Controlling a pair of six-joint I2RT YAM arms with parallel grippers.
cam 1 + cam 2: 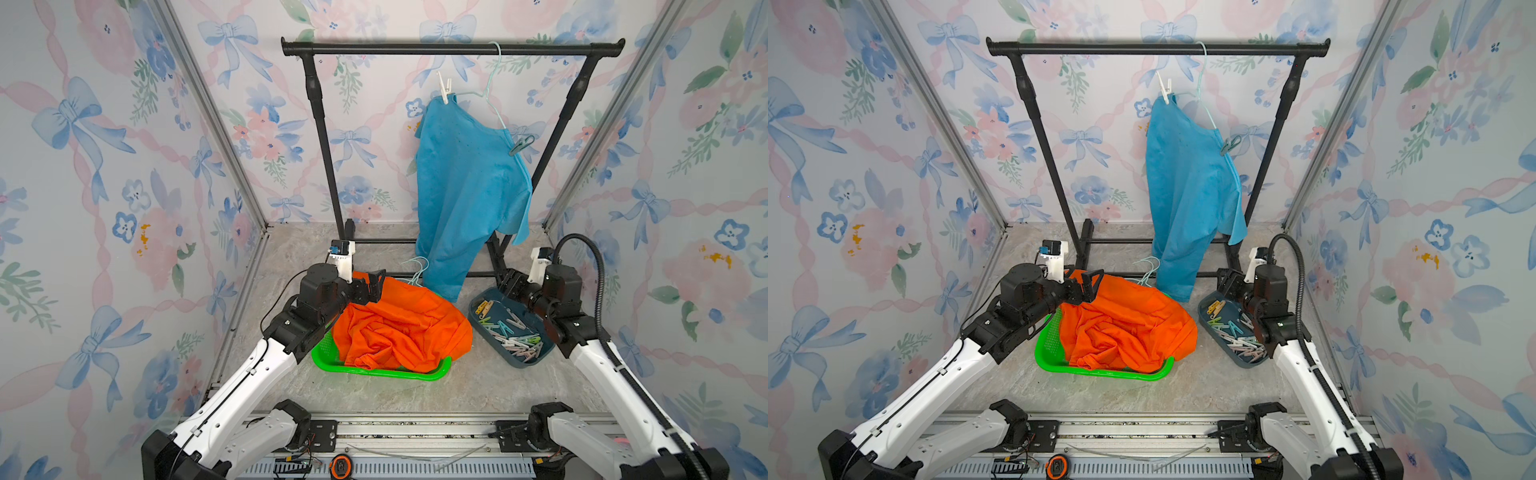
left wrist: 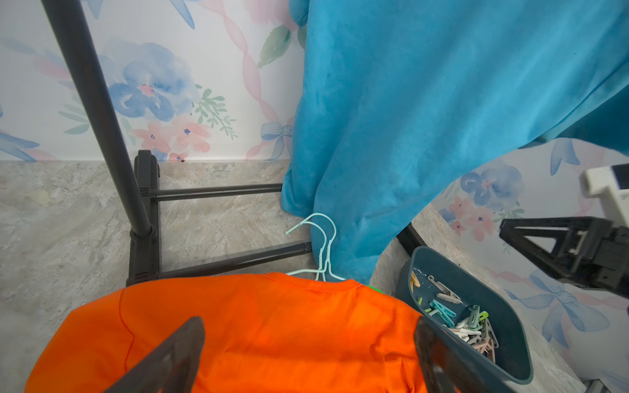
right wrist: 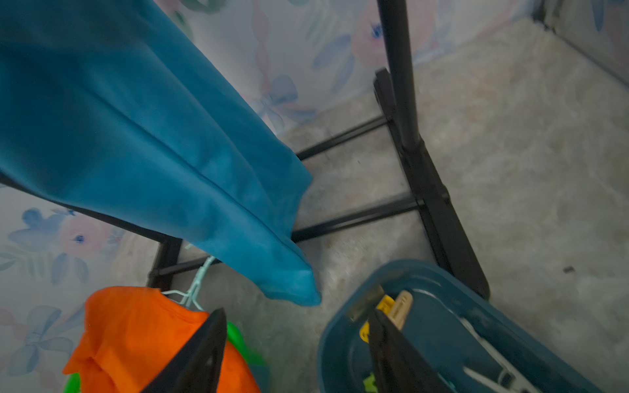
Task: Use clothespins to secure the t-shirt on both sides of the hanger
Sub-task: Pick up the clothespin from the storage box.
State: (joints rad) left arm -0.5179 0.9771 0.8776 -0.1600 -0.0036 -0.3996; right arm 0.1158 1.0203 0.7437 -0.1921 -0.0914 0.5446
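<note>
On the rail [image 1: 453, 49], in both top views, the blue t-shirt [image 1: 469, 178] hangs from a hanger [image 1: 495, 110], with a white clothespin [image 1: 444, 88] on one shoulder and a green clothespin [image 1: 520, 145] on the other. Spare clothespins [image 1: 519, 338] lie in the tray [image 1: 524, 364]. Left wrist view: the left gripper [image 2: 306, 357] is spread wide above the orange shirt [image 2: 272, 323]. Right wrist view: the right gripper [image 3: 292, 354] is parted and empty at the tray's rim.

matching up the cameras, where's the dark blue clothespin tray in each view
Both top views: the tray sits right of the orange shirt, by the right arm.
Left wrist: in view, beyond the orange shirt.
Right wrist: in view, partly behind the right tool.
Shared landmark: the hanging blue t-shirt.
</note>
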